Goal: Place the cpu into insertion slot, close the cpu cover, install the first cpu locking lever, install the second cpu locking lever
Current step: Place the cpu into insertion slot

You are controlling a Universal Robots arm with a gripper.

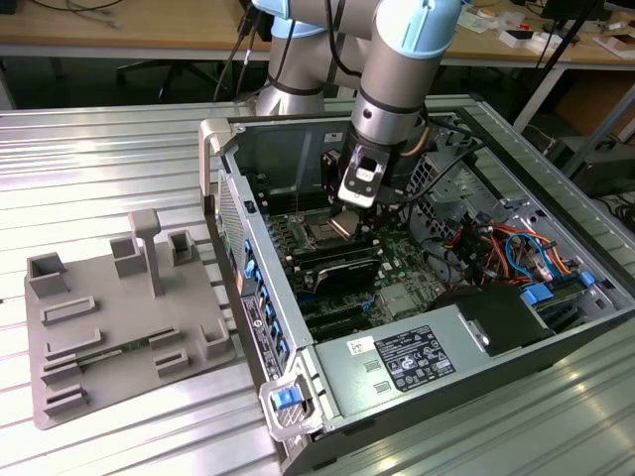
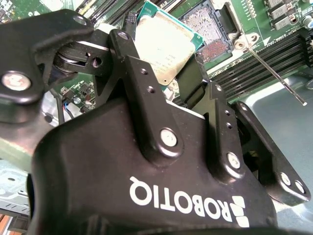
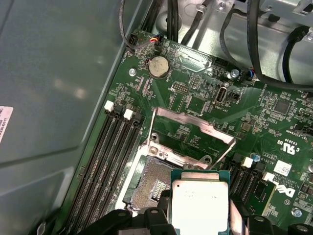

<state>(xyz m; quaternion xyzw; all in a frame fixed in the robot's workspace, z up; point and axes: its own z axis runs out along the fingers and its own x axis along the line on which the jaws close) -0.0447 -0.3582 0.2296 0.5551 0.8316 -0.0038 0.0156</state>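
One insertion slot (image 3: 150,186) lies exposed just beside the hand (image 3: 199,221), its pin field uncovered. Beyond the hand, the cpu cover (image 3: 194,125) stands tilted up, evidently to leave the slot accessible. The hand is clamped on the cpu (image 3: 200,203) by two opposite edges, silvery top up, presumably sparing the underside contacts. The chip overlaps the slot's edge in the first wrist view, above it, not seated.

Exterior view: high, oblique onto open case (image 1: 260,297). Both wrist views: close, downward, sharing cpu (image 3: 200,205), insertion slot (image 3: 151,185).
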